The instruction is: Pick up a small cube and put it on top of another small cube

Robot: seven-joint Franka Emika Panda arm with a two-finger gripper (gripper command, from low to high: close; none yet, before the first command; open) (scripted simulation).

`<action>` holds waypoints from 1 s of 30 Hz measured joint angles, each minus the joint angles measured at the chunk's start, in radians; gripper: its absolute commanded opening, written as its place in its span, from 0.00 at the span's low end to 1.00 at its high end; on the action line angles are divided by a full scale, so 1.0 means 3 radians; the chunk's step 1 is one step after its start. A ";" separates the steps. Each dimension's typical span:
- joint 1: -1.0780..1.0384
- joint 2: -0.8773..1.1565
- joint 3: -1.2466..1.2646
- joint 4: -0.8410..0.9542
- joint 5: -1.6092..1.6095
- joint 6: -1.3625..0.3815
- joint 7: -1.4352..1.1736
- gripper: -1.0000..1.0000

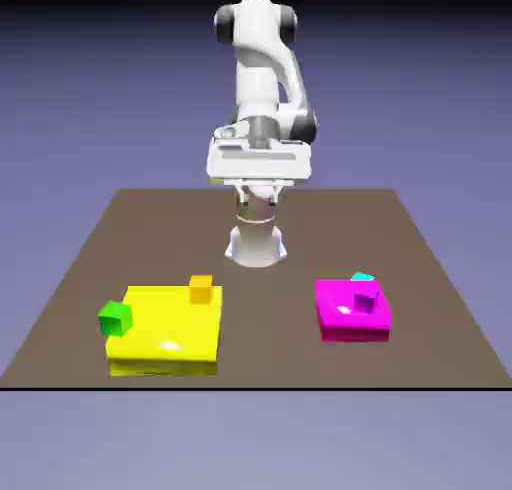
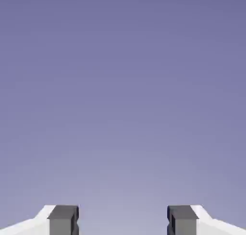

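The small cyan cube (image 1: 362, 276) peeks out behind the far edge of the flat magenta block (image 1: 340, 323) on the exterior view's right, mostly hidden by it. The small green cube (image 1: 115, 318) sits at the left edge of the flat yellow block (image 1: 165, 333). My gripper (image 1: 258, 168) hangs high over the table's far side, well away from both cubes. In the hand view the gripper (image 2: 123, 220) is open, its grey fingertips (image 2: 63, 219) wide apart with only the backdrop between them.
An orange cube (image 1: 201, 289) rests on the yellow block's far right corner. A small magenta cube (image 1: 365, 300) stands on the magenta block. The brown table (image 1: 270, 363) carries both blocks near its front edge.
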 measured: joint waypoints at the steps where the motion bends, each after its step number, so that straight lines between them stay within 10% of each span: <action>1: 0.0109 0.0056 -0.0015 -0.0007 0.0009 -0.0016 0.0145 0.50; 30: 0.3309 0.1673 -0.0456 -0.0223 0.0266 -0.0484 0.4349 0.50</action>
